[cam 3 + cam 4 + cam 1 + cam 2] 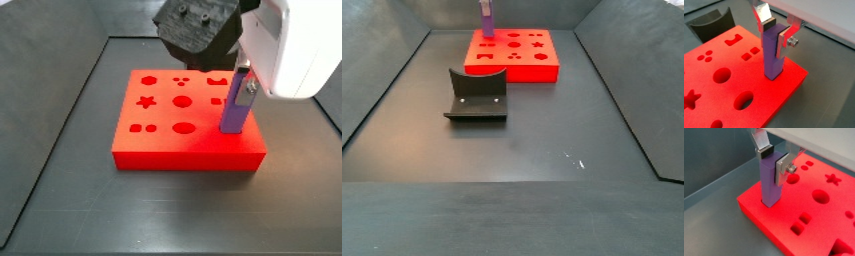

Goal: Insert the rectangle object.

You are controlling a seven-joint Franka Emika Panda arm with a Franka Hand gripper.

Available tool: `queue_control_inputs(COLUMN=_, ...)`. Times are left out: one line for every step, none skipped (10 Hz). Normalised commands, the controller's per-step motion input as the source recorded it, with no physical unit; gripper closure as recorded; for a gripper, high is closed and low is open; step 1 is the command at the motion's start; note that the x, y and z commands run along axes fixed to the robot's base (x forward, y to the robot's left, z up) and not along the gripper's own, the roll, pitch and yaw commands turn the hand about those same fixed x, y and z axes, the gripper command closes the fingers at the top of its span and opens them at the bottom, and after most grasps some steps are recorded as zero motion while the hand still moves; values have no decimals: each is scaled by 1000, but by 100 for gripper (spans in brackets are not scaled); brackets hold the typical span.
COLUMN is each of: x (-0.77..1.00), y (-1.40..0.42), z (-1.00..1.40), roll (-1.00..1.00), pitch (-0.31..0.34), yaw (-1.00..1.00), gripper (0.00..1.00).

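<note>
The red block (737, 85) with its shaped holes sits under the fingers, and the purple rectangle object (773, 55) stands upright between them, its lower end at a corner of the block and apparently already sunk into a hole there. The gripper (776, 31) pinches the bar's upper end, silver plates pressed against opposite faces. My worry is a slight tilt: if the bar is not square to its slot, pushing down could jam it against the rim or shove the block sideways, and letting go early could leave it leaning. How deep the bar sits I cannot tell, since the slot's edges are hidden behind it. In a side view the dark grey curved holder (476, 96) stands well apart, and the gripper is cut off above the bar.
</note>
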Motion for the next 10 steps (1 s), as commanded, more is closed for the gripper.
queue_control_inputs(x=249, y=0, z=-740, roll=0, pitch=-31, yaw=-111, gripper=100)
queue_control_inputs(x=209, y=0, z=-757, roll=0, pitch=-50, yaw=-89, gripper=100)
queue_control_inputs(x=146, y=0, z=-703, roll=11, pitch=-36, yaw=-77, gripper=100)
queue_control_inputs(x=91, y=0, z=-720, roll=46, pitch=-13, yaw=-74, gripper=100)
queue_control_inputs(x=66, y=0, z=-760, roll=41, pitch=-21, yaw=-74, gripper=100)
queue_control_inputs(x=29, y=0, z=-760, roll=33, pitch=-61, yaw=-86, gripper=100)
queue_control_inputs(x=0, y=0, z=-634, roll=0, pitch=-90, yaw=-111, gripper=100)
queue_control_inputs(x=-160, y=-23, z=-351, roll=0, pitch=-43, yaw=-120, gripper=100)
queue_control_inputs(x=-80, y=0, z=-180, roll=16, pitch=-10, yaw=-66, gripper=100)
queue_control_inputs(x=0, y=0, z=0, roll=0, pitch=0, yaw=0, gripper=100)
